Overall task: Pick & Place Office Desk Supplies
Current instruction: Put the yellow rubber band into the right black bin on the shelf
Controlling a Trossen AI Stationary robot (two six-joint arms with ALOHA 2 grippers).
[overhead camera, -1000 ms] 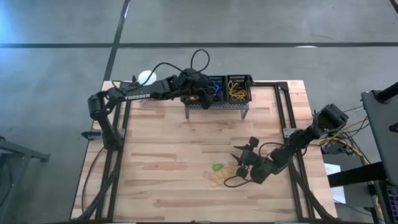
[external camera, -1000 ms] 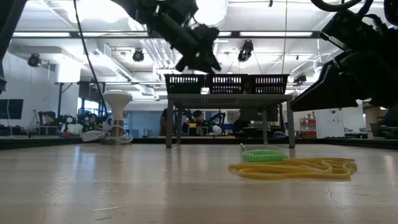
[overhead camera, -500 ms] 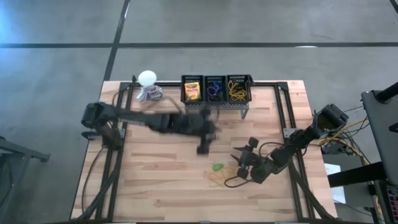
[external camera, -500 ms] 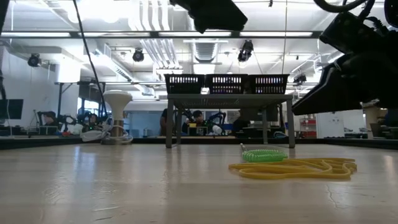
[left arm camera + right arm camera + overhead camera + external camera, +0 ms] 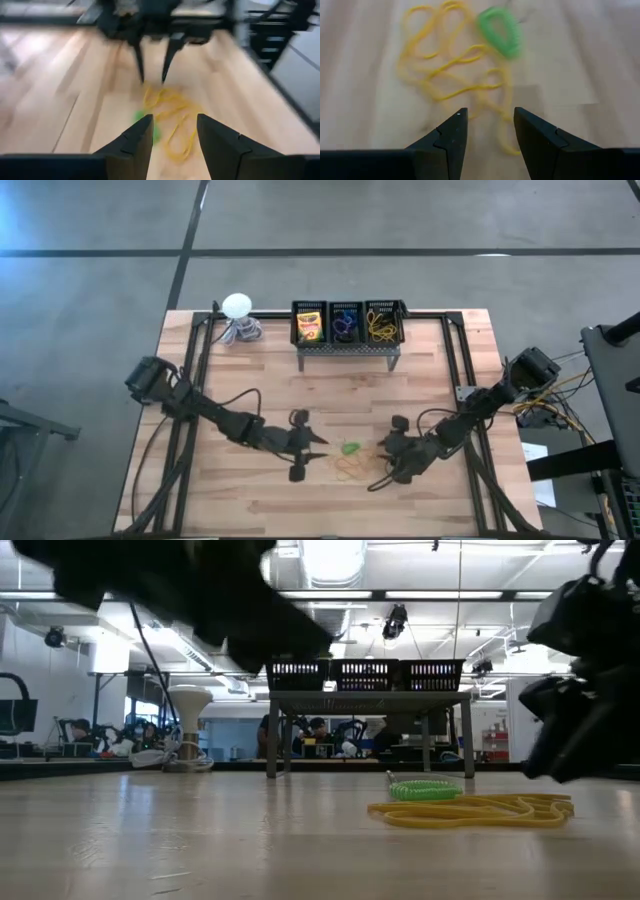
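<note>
I've got both grippers low over the table, left gripper [image 5: 312, 448] and right gripper [image 5: 383, 452] either side of the green ring [image 5: 349, 448] and yellow rubber bands [image 5: 352, 468]. Both sets of jaws stand parted, holding nothing (ring just beside the bands).

A rack of three bins [image 5: 348, 338] is set at the table's [image 5: 250, 510] far edge, with a ball-shaped object [image 5: 237, 306] to its left. Nearer the front, an elastic ring [image 5: 349, 448] is laid touching a tangle of rubber bands [image 5: 352, 468], between the left gripper [image 5: 318, 450] and the right gripper [image 5: 380, 459].
</note>
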